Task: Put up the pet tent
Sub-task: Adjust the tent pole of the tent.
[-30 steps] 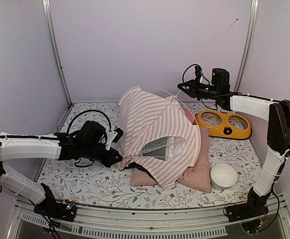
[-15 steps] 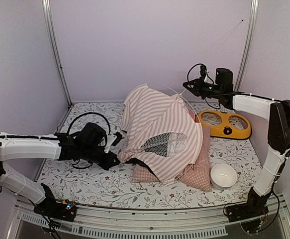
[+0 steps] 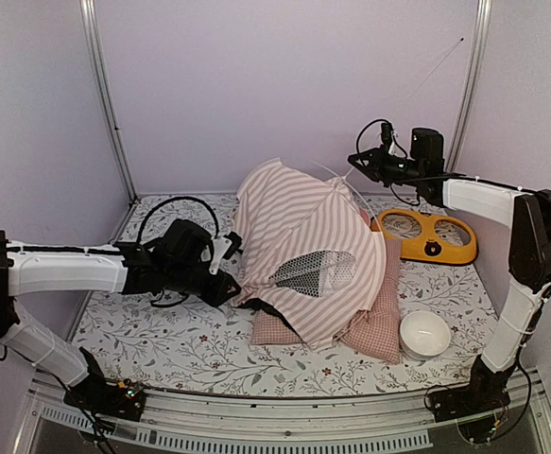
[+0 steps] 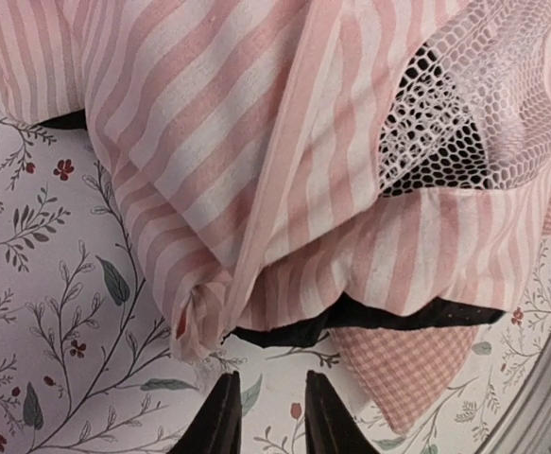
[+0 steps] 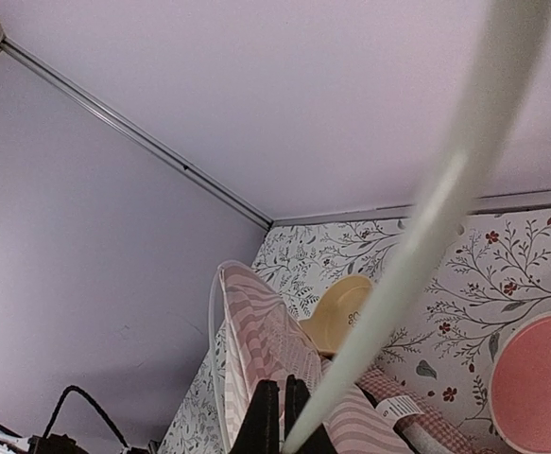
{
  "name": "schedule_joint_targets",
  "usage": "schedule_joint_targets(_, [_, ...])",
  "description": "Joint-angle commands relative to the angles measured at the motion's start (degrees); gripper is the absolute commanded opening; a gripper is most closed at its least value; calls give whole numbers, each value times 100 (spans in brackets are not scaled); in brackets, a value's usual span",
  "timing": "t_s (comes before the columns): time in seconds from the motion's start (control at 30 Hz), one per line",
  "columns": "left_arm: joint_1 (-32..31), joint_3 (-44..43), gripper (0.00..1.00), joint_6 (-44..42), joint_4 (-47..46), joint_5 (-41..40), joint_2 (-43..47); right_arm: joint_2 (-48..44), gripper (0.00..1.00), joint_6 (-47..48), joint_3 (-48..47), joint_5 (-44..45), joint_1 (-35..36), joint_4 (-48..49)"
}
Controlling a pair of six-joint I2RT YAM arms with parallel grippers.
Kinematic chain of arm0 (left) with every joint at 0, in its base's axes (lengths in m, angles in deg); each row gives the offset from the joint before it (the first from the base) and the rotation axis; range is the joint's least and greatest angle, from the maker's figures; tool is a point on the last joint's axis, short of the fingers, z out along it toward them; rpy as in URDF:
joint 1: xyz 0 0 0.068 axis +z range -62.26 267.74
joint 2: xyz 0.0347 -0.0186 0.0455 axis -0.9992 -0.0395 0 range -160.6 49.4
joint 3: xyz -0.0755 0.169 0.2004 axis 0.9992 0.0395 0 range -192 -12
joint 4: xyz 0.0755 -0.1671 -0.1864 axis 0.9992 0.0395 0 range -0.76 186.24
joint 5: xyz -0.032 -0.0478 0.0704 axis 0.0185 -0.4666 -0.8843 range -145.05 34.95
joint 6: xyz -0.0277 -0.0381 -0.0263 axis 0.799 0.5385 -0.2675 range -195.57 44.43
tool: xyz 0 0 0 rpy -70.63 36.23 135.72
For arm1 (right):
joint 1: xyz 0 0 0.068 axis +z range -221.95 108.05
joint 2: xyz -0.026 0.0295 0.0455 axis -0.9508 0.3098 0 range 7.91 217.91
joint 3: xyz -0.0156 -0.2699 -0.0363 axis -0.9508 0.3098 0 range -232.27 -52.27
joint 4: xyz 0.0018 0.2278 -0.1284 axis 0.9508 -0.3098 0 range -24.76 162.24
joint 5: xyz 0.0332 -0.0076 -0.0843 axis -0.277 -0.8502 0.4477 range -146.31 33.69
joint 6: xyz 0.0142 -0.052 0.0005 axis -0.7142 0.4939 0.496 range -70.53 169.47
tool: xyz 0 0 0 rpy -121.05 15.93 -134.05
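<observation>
Since a second ago the left gripper (image 4: 272,380) has shifted along the tent (image 3: 303,227) and its jaws have parted a little, nothing between them; the tent's knotted corner (image 4: 192,326) sits just ahead of them, not touching; the right gripper (image 3: 354,163), as I read it, is pressed together on the pole (image 5: 417,236); the tent slumps below it, draped over the cushion (image 3: 374,333).

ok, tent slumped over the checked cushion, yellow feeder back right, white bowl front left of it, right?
No: the white bowl sits front right of the pet tent, beside the checked cushion; the top external view shows it. The rest holds, with the yellow feeder back right.
</observation>
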Motion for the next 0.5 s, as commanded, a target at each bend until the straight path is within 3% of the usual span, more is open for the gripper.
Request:
schedule_joint_targets(0.0, [74,-240,24,-281,-440,-27,-439,95,0,234,-140,51,-53,207])
schedule_joint_targets(0.27, [169,-358,21,-396,-608,-129,-733,106,0,179,-165,3,-51,208])
schedule_joint_targets(0.47, [292,-285,25,-393,-798,-117,-809,113,0,162,-191,-17,-52,200])
